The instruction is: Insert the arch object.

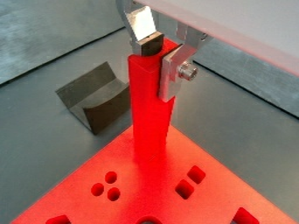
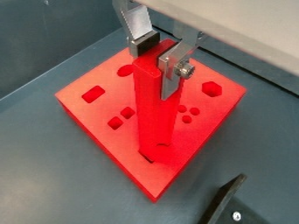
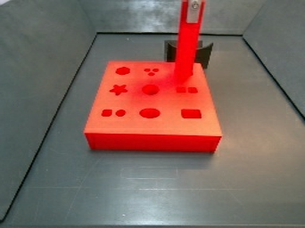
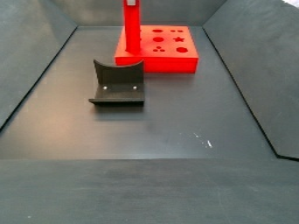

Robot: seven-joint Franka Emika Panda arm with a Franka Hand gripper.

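The pincer (image 1: 159,54) sits at the top of the tall red bar (image 1: 149,114), its fingers pinching that bar where it stands in the red board (image 2: 117,131). The arch object (image 4: 118,84) lies alone on the table (image 4: 176,131), well apart from the board. It looks small, rigid and light; I'd take it across its flat side faces, not the curved hollow.

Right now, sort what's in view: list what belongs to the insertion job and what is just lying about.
In the job:
gripper, above the board, shut on the tall red bar
red board with shaped holes, the bar upright on it

Lying about:
fixture, on the floor apart from the board
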